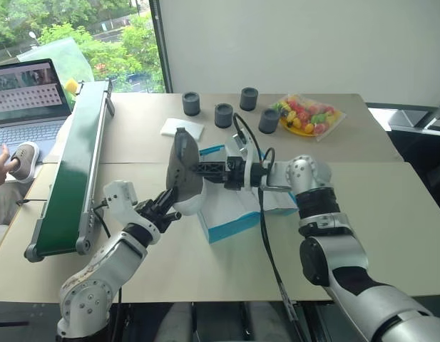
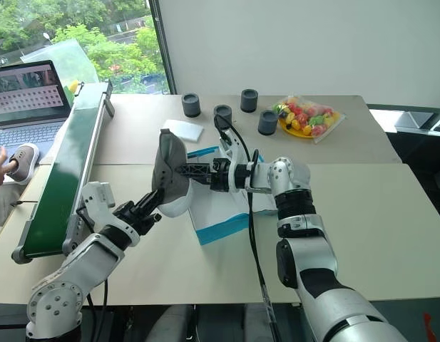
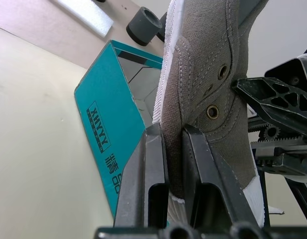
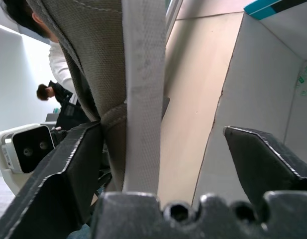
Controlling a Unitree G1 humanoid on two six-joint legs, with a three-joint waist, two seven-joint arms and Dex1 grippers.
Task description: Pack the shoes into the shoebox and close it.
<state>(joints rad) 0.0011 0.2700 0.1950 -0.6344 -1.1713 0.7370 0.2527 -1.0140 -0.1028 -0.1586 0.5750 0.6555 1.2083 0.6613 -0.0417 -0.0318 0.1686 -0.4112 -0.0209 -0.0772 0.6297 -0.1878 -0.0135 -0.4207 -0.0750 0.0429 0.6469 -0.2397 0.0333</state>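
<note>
Gripping one grey sneaker (image 1: 185, 171) by its fabric upper, the left gripper (image 1: 167, 199) is clamped shut and holds it upright over the near-left end of the one blue shoebox (image 1: 230, 225), mid-table. Across from it, the right gripper (image 1: 198, 169) has its fingers spread apart around the sole. "XHYYY" is printed on the box side. At the table's far edge stand four dark cylinders (image 1: 191, 104).

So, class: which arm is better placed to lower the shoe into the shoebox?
Probably the right. The left tool is shut on the shoe, held on end beside the open shoebox. The right tool is over the box with its open fingers closing, one against the fabric upper.
</note>
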